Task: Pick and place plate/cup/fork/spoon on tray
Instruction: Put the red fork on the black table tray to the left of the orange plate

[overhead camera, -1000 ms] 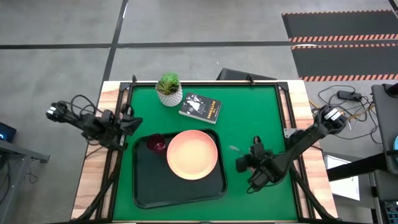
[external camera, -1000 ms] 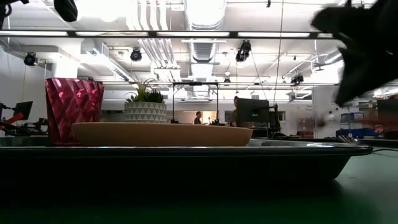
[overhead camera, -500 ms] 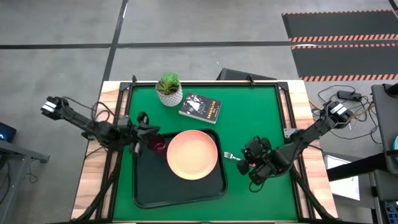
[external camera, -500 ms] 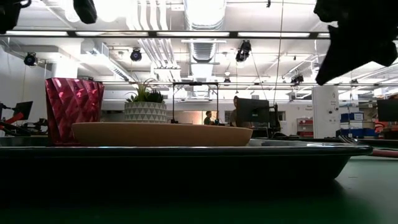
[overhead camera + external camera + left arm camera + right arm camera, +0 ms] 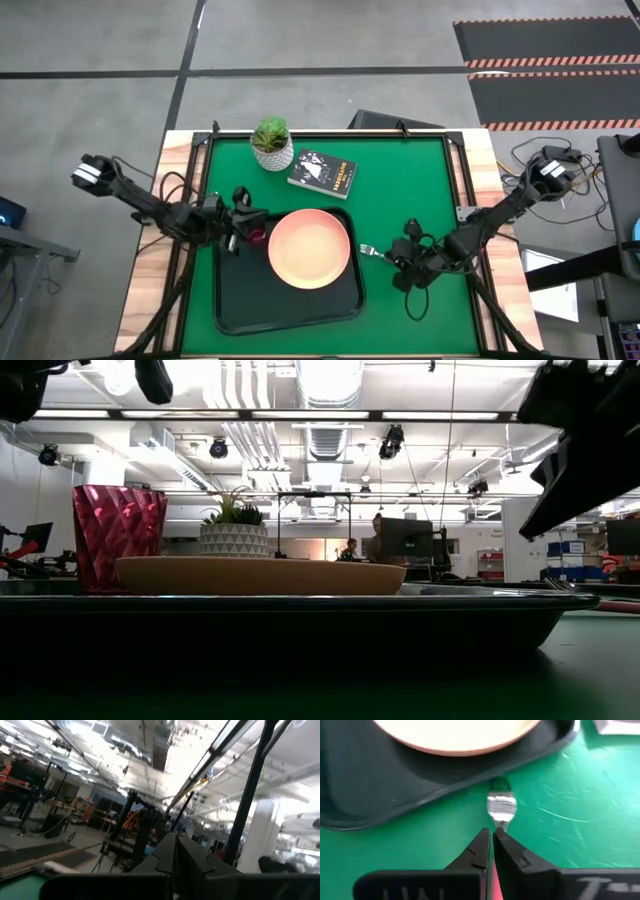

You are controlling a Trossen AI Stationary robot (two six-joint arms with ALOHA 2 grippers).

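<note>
The right gripper (image 5: 492,845) has its two dark fingers pinched together on the slim fork (image 5: 501,807) with the bright pink handle, whose silver tines point toward the raised rim of the large black rectangular tray (image 5: 380,805); in the high view that gripper (image 5: 392,256) sits low over the green table (image 5: 410,190), just right of the tray's right edge, with the fork's tines (image 5: 369,250) near the rim but not yet over it. The left gripper (image 5: 247,218) is at the tray's far left corner, right by the small dark maroon cup (image 5: 256,234); its wrist view shows the fingers drawn together with nothing between them. The cup stands inside the tray (image 5: 235,300), and the round salmon-pink plate (image 5: 309,248) with a paler centre lies beside it, to its right; the low view confirms both, cup (image 5: 118,535) and plate (image 5: 260,575), resting on the tray. So plate and cup look done, and the fork is in hand, still to be carried across and set down. The blue-handled spoon shows in no view, so its status cannot be told. A white pot with a green plant (image 5: 271,145) and a small black book (image 5: 323,173) lie at the far side of the table.
</note>
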